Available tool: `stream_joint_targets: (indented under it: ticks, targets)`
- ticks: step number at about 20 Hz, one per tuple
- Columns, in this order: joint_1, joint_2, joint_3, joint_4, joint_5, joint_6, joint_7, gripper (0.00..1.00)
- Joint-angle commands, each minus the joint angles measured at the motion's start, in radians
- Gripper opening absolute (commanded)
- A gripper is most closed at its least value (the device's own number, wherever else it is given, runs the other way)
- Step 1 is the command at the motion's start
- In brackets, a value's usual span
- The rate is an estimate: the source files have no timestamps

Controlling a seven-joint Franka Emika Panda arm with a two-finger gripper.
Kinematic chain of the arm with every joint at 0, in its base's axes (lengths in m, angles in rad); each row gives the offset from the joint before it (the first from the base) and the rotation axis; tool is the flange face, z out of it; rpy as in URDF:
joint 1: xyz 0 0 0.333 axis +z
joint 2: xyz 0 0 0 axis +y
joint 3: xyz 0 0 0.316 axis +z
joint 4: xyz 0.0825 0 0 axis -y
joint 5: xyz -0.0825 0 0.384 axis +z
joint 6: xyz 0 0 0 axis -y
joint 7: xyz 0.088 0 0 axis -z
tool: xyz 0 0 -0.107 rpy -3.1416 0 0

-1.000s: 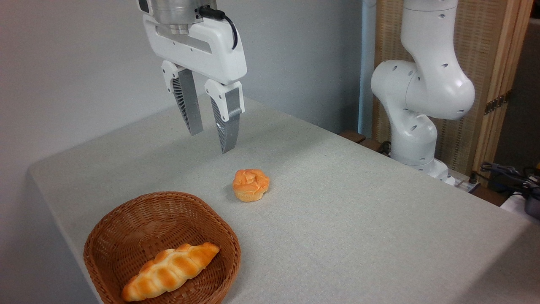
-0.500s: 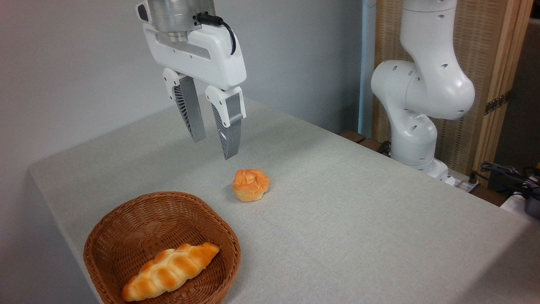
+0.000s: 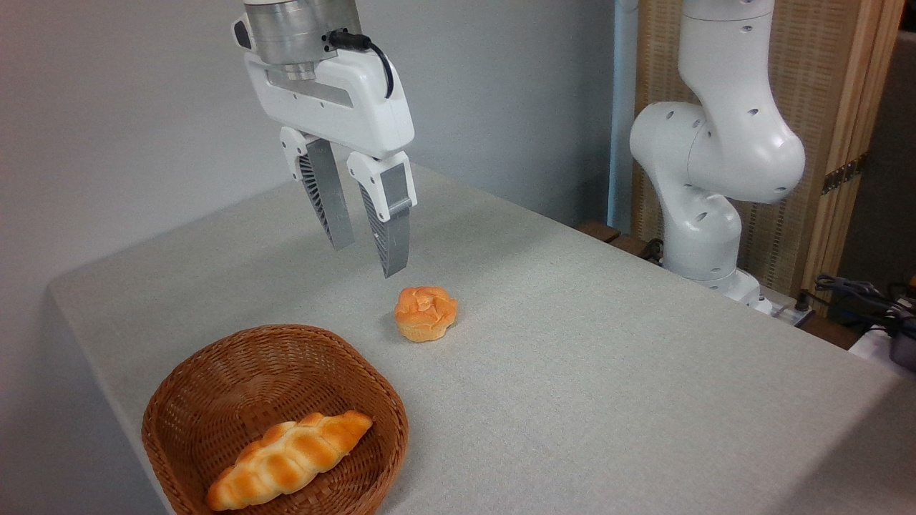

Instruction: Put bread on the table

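Over one second the gripper point(image 3: 368, 260) has sunk lower over the table point(image 3: 608, 357) and drifted slightly toward its right edge, bringing its fingertips closer to the bread point(image 3: 425, 312), though they hang clear of it and up toward the far edge. The gap between the two fingers point(image 3: 390, 236) has stayed fully open across the three moments, with nothing held between them. The wrist housing now shows more of its metal flange at the top of the picture.
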Motion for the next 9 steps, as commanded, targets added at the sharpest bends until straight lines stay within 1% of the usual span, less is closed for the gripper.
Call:
stream_joint_targets:
  ticks: [1, 9]
  targets:
    - [-0.004, -0.01, 0.006, -0.011, 0.009, 0.014, 0.01, 1.0]
    - [0.002, -0.013, 0.006, -0.009, 0.009, 0.011, 0.008, 1.0]
